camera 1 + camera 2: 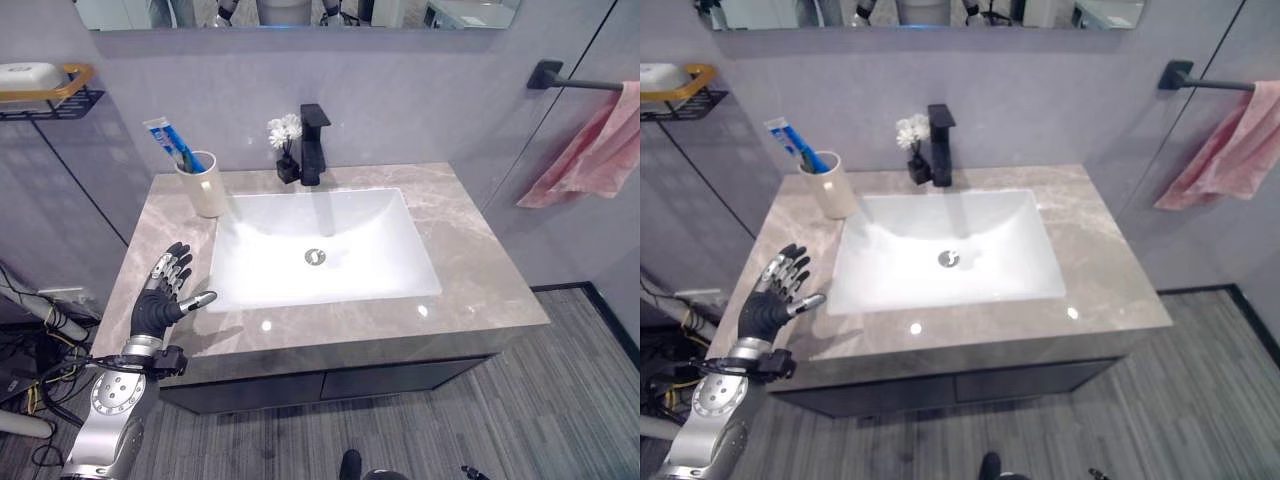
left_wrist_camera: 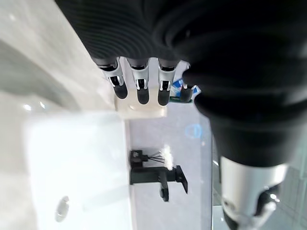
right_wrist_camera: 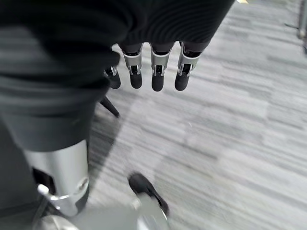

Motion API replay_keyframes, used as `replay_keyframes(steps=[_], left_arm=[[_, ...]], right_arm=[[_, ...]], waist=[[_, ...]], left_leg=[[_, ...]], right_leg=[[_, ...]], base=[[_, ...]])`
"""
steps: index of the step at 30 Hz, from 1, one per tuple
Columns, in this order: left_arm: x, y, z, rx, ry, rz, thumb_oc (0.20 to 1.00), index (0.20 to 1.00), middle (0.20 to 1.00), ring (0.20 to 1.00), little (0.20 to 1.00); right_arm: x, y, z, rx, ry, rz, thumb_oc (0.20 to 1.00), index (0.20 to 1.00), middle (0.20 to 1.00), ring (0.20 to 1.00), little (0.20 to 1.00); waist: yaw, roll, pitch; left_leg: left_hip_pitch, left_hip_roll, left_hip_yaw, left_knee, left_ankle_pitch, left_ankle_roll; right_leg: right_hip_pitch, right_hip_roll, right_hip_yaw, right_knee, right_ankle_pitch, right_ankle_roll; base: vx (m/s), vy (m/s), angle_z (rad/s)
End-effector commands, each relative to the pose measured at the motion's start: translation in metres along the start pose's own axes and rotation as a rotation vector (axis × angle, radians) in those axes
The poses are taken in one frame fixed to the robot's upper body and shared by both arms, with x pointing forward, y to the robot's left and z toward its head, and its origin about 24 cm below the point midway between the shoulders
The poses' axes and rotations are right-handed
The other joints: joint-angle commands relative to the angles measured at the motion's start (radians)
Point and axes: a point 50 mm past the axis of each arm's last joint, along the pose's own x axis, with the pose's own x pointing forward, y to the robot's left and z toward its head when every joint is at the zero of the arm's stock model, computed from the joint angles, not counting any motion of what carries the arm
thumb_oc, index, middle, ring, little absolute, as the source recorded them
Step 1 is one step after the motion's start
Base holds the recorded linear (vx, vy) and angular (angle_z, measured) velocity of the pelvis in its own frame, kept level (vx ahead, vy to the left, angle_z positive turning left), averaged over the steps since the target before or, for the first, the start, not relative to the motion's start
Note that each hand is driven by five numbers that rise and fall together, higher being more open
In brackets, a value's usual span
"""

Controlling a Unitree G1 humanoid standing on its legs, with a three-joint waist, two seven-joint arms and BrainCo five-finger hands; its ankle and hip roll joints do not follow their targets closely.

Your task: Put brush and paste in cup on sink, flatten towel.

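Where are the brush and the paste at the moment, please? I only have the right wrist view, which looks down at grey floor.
Observer: Both already stand in the cup at the counter's back left corner: the toothpaste tube and the blue brush.
Operator: Thank you. Is the towel flat yet?
Observer: No. The pink towel hangs bunched from the black rail on the wall to the right of the sink.
Operator: And what is the left hand doing?
Observer: The left hand is over the counter left of the basin, fingers open and holding nothing.
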Motion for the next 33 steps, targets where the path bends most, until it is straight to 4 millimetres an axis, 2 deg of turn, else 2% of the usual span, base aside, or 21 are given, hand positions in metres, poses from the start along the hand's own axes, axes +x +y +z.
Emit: replay_keyframes(steps=[1,2,4,6,7,8,11,12,13,14,17,20,24,25,26,27,33], left_arm=[[0.007,-0.002,0.022,-0.028,-0.131,0.009,1.000,1.000,1.000,1.000,1.000],[0.006,-0.001,0.022,-0.024,-0.133,0.012,1.000,1.000,1.000,1.000,1.000],[0.005,0.000,0.023,-0.015,-0.134,0.020,1.000,1.000,1.000,1.000,1.000],[0.002,0.004,0.024,-0.005,-0.140,0.034,1.000,1.000,1.000,1.000,1.000],[0.002,0.004,0.024,-0.005,-0.140,0.035,1.000,1.000,1.000,1.000,1.000],[-0.003,0.009,0.023,-0.004,-0.127,0.038,1.000,1.000,1.000,1.000,1.000],[-0.011,0.014,0.026,0.019,-0.115,0.020,1.000,1.000,1.000,1.000,1.000],[-0.020,0.021,0.031,0.037,-0.113,-0.004,1.000,1.000,1.000,1.000,1.000],[-0.021,0.021,0.031,0.037,-0.112,-0.004,1.000,1.000,1.000,1.000,1.000],[-0.039,0.046,0.062,0.199,-0.138,-0.027,1.000,1.000,1.000,1.000,1.000],[-0.041,0.049,0.066,0.210,-0.146,-0.023,1.000,1.000,1.000,1.000,1.000],[-0.047,0.059,0.079,0.232,-0.177,0.013,1.000,1.000,1.000,1.000,1.000],[-0.047,0.061,0.073,0.183,-0.159,0.051,1.000,1.000,1.000,1.000,1.000],[-0.047,0.061,0.070,0.174,-0.145,0.045,0.602,0.602,0.602,0.602,0.602],[-0.047,0.061,0.070,0.174,-0.145,0.045,0.558,0.558,0.558,0.558,0.558],[-0.045,0.060,0.064,0.174,-0.107,0.024,0.200,0.200,0.200,0.200,0.200],[-0.045,0.058,0.061,0.189,-0.032,-0.072,0.200,0.200,0.200,0.200,0.200]], right_arm=[[0.000,-0.026,-0.006,0.061,0.026,-0.091,1.000,1.000,1.000,1.000,1.000],[0.000,-0.026,-0.009,0.058,0.039,-0.095,1.000,1.000,1.000,1.000,1.000],[-0.001,-0.027,-0.012,0.037,0.050,-0.100,1.000,1.000,1.000,1.000,1.000],[-0.001,-0.031,-0.014,0.029,0.061,-0.114,1.000,1.000,1.000,1.000,1.000],[-0.001,-0.031,-0.014,0.029,0.061,-0.114,1.000,1.000,1.000,1.000,1.000],[-0.001,-0.032,-0.018,0.046,0.083,-0.117,1.000,1.000,1.000,1.000,1.000],[-0.004,-0.031,-0.026,0.076,0.115,-0.122,1.000,1.000,1.000,1.000,1.000],[-0.004,-0.030,-0.029,0.094,0.129,-0.120,1.000,1.000,1.000,1.000,1.000],[-0.004,-0.030,-0.028,0.094,0.129,-0.119,1.000,1.000,1.000,1.000,1.000],[-0.003,-0.016,-0.021,0.026,0.090,-0.048,1.000,1.000,1.000,1.000,1.000],[-0.003,-0.011,-0.021,0.005,0.092,-0.024,1.000,1.000,1.000,1.000,1.000],[-0.002,-0.006,-0.018,-0.025,0.085,0.001,1.000,1.000,1.000,1.000,1.000],[0.000,-0.011,-0.014,0.010,0.083,-0.024,1.000,1.000,1.000,1.000,1.000],[0.001,-0.012,-0.012,0.021,0.076,-0.028,1.000,1.000,1.000,1.000,1.000],[0.001,-0.012,-0.012,0.021,0.076,-0.028,1.000,1.000,1.000,1.000,1.000],[0.002,-0.015,-0.007,0.020,0.060,-0.035,1.000,1.000,1.000,1.000,1.000],[0.002,-0.018,-0.005,-0.006,0.039,-0.034,1.000,1.000,1.000,1.000,1.000]], waist=[[-0.019,-0.016,0.014],[-0.012,-0.017,0.009],[0.005,-0.007,0.011],[0.019,0.006,0.020],[0.019,0.006,0.020],[0.019,0.017,0.011],[0.021,0.032,0.002],[0.025,0.038,-0.003],[0.025,0.037,-0.003],[0.055,0.037,-0.011],[0.059,0.034,-0.016],[0.079,0.023,-0.041],[0.088,0.014,-0.049],[0.089,0.012,-0.048],[0.089,0.012,-0.048],[0.088,0.011,-0.044],[0.084,0.012,-0.025]], left_leg=[[-0.034,-0.020,0.013,-0.119,0.063,0.023],[-0.043,-0.019,-0.002,-0.171,0.080,0.026],[-0.072,0.008,-0.072,-0.293,0.182,0.005],[-0.088,0.042,-0.137,-0.353,0.246,-0.015],[-0.086,0.042,-0.137,-0.356,0.248,-0.016],[-0.055,0.046,-0.149,-0.371,0.227,-0.013],[-0.023,0.037,-0.121,-0.388,0.222,-0.007],[0.003,0.014,-0.113,-0.395,0.209,0.005],[0.005,0.013,-0.111,-0.396,0.208,0.005],[0.033,-0.028,-0.088,-0.398,0.181,0.027],[0.042,-0.036,-0.090,-0.408,0.180,0.030],[0.065,-0.049,-0.099,-0.437,0.177,0.032],[0.062,-0.050,-0.107,-0.440,0.175,0.029],[0.059,-0.050,-0.109,-0.440,0.175,0.029],[0.059,-0.050,-0.109,-0.440,0.175,0.029],[0.055,-0.050,-0.109,-0.440,0.175,0.028],[0.031,-0.051,-0.106,-0.440,0.178,0.027]], right_leg=[[0.002,-0.037,0.024,0.022,0.035,0.076],[0.014,-0.039,0.039,0.011,0.034,0.080],[0.024,-0.039,0.065,0.006,0.027,0.080],[0.035,-0.047,0.089,0.006,0.018,0.085],[0.036,-0.047,0.089,0.006,0.018,0.085],[0.040,-0.051,0.109,0.016,0.004,0.089],[0.055,-0.061,0.116,0.029,-0.002,0.096],[0.066,-0.076,0.131,0.028,0.004,0.100],[0.068,-0.077,0.132,0.027,0.004,0.101],[0.083,-0.112,0.133,0.016,0.024,0.128],[0.089,-0.117,0.128,0.011,0.033,0.133],[0.109,-0.126,0.109,-0.014,0.060,0.148],[0.117,-0.128,0.091,-0.030,0.069,0.156],[0.117,-0.128,0.088,-0.033,0.071,0.157],[0.117,-0.128,0.088,-0.033,0.071,0.157],[0.114,-0.129,0.085,-0.039,0.077,0.161],[0.091,-0.135,0.087,-0.054,0.098,0.172]], base=[[0.18,0.096,0.23],[0.19,0.132,0.14],[0.17,0.162,-0.02],[0.12,0.138,-0.35],[0.16,0.137,-0.61],[0.19,0.152,-0.52],[0.18,0.156,-0.46],[0.20,0.193,-0.34],[0.35,0.389,-0.09],[0.21,0.251,-0.02],[0.12,0.108,-0.11],[0.07,0.023,0.28],[0.03,0.011,0.09],[0.00,0.000,0.19],[0.01,0.010,0.21],[0.00,0.012,0.13],[0.00,0.012,-0.02]])
